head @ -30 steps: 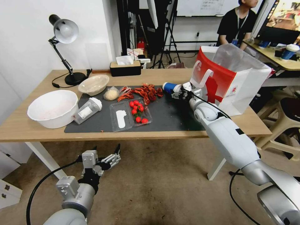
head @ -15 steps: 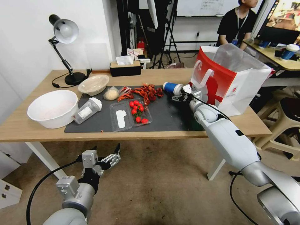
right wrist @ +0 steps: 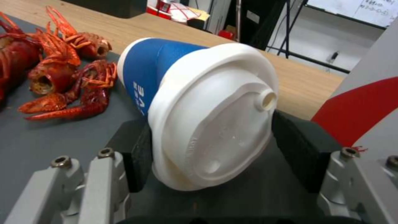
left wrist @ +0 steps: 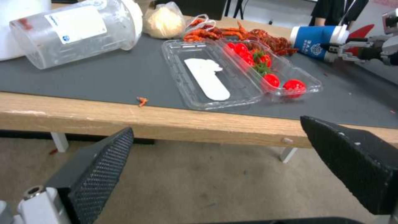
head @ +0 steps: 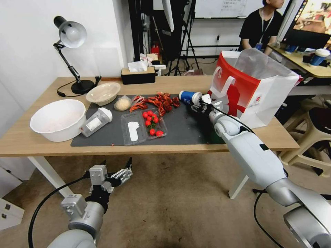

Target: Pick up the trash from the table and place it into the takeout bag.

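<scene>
The blue white-lidded cup is tipped on its side just over the dark mat, beside the red and white takeout bag. My right gripper is shut on its lid end, a pad on each side. Farther left on the table lie a clear white-capped bottle, a plastic-wrapped beige lump and a shallow beige bowl. My left gripper hangs open below the table's front edge.
A large white bowl stands at the table's left end. A clear tray of tomatoes and red crayfish lie mid-mat. A desk lamp and a tissue box are at the back.
The right gripper and the blue cup in it have shifted very slightly; the gripper sits lower. The left arm has not moved.
</scene>
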You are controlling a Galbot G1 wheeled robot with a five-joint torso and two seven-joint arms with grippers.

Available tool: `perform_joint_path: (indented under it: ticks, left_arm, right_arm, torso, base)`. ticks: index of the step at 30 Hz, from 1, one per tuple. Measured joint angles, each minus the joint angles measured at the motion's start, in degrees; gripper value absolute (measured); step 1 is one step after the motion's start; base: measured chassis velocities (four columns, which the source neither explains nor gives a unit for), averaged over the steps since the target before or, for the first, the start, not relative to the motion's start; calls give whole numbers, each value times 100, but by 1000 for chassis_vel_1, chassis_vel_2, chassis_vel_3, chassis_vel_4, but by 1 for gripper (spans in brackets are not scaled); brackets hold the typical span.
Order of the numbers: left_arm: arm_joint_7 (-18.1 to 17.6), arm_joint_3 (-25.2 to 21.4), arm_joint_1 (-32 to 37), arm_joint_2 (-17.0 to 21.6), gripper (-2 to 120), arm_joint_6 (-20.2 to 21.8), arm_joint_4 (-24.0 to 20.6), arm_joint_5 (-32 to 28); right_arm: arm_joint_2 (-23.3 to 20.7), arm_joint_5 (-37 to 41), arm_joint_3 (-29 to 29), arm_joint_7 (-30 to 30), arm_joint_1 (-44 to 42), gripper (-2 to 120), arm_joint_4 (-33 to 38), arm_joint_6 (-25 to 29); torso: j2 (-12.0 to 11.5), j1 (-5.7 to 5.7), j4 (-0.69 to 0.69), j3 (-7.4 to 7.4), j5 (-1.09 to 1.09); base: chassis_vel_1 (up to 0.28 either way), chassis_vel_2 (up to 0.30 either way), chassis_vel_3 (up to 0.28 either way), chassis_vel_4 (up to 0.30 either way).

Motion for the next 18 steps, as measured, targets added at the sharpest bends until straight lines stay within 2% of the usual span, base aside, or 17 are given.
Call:
perform_joint_path:
  ticks: [10, 18]
  left_arm:
    - [-6, 15, 5, 5, 100, -48, 14, -2]
    - [-7, 24, 9, 7, 100, -69, 14, -2]
  right_arm:
    - [-39, 71, 20, -14, -60, 63, 124, 39]
    - [-186, 75, 99, 83, -89, 61, 549, 119]
  torso:
    - [-1, 1, 1, 0, 3]
    - [0, 0, 1, 0, 1]
  base:
    - [0, 0, 0, 0]
    - [0, 0, 0, 0]
